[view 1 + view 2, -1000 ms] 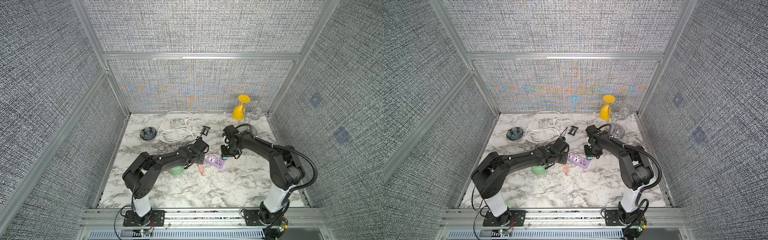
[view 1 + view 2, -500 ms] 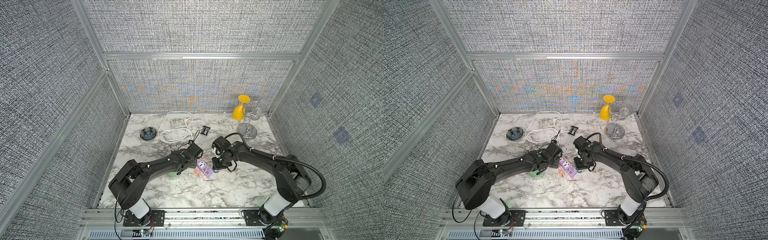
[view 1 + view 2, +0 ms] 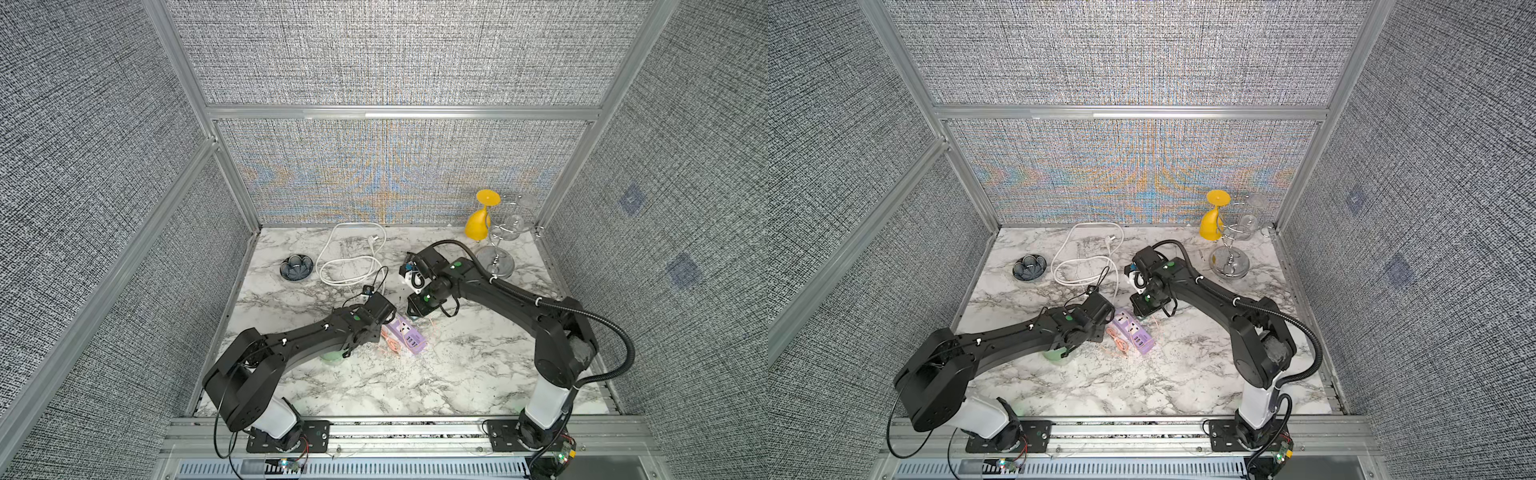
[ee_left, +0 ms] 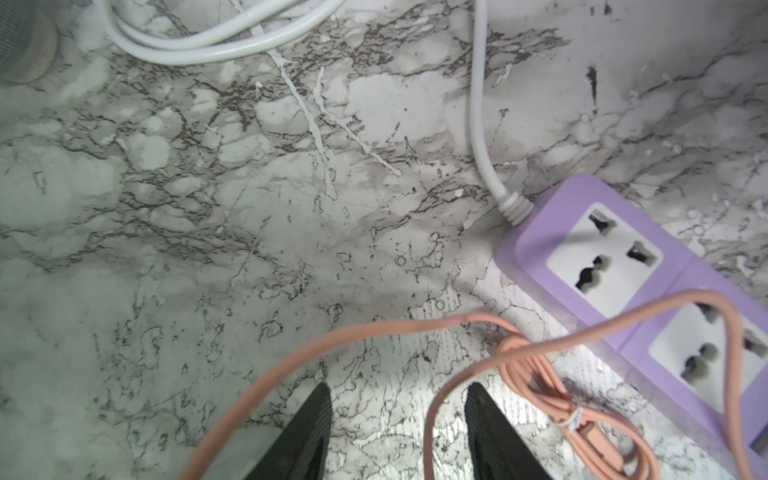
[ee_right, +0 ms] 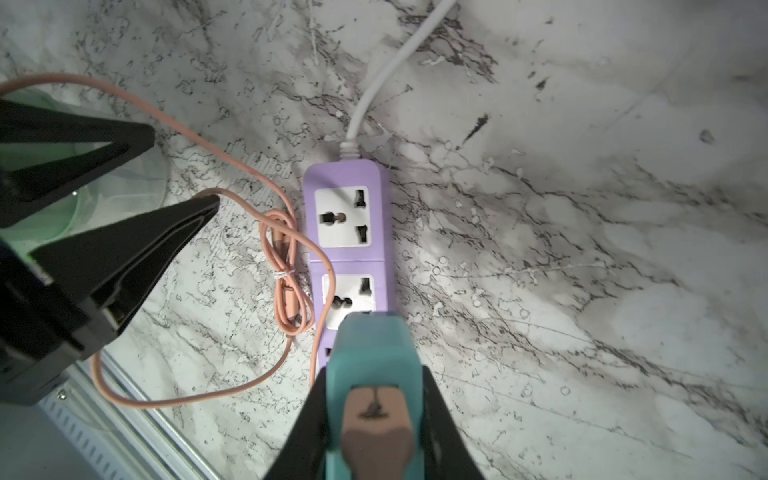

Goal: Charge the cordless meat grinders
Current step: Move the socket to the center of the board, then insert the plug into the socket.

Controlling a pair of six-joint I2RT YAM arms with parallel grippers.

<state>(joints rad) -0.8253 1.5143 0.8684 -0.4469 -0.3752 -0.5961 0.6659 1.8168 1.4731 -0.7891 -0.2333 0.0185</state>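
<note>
white marble-pattern table (image 3: 457,374) veined in grey and black. lilac power strip (image 5: 347,174) with white sockets and a white cord (image 4: 477,124). salmon-pink cable (image 5: 286,249). teal charger (image 5: 370,345) with a tan-pink plug (image 5: 376,419). mint-green grinder (image 3: 1054,356). bright yellow glass (image 3: 477,226). dark blue-grey bowl (image 3: 296,268). grey woven-texture walls (image 3: 395,54).

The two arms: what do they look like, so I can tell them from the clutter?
The left arm and right arm are matte black with boxy links, white base segments and small green dots at the joints. A ribbed black hose with white ties runs along the right arm. A thin black wire loops at the left base. The fingers are black tapered wedges.
</note>
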